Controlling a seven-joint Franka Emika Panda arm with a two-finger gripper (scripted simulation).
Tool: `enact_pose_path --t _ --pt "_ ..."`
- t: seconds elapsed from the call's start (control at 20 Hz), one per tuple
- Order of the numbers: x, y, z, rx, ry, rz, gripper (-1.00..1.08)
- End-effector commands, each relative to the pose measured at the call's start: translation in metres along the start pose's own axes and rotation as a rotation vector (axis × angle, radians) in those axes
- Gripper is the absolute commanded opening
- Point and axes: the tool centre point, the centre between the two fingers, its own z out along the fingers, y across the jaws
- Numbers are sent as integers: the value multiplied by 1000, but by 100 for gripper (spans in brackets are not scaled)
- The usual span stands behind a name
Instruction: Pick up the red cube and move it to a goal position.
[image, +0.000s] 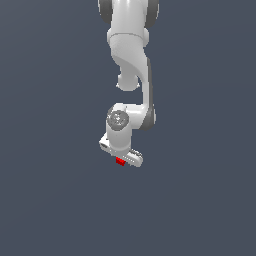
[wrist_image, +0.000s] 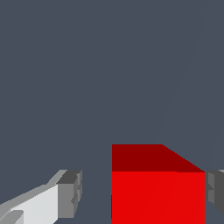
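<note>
Cube position: the red cube (wrist_image: 157, 192) sits between your jaws, off-centre, almost touching one finger (wrist_image: 215, 192).
Jaws: wide, gripping nothing yet.

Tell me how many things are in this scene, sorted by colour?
Red: 1, the red cube, sitting between the gripper fingers.
White: 1, the robot arm with its gripper.
Total: 2, on a plain dark grey floor.
</note>
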Motion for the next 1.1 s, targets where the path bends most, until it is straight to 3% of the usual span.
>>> enact_pose_path --t 0.0,0.65,1.05 --pt "1 0 1 1 1 5 -100" --pt "1 -1 -3 1 1 5 -100" --pt "2 -8 -41 1 1 5 -100"
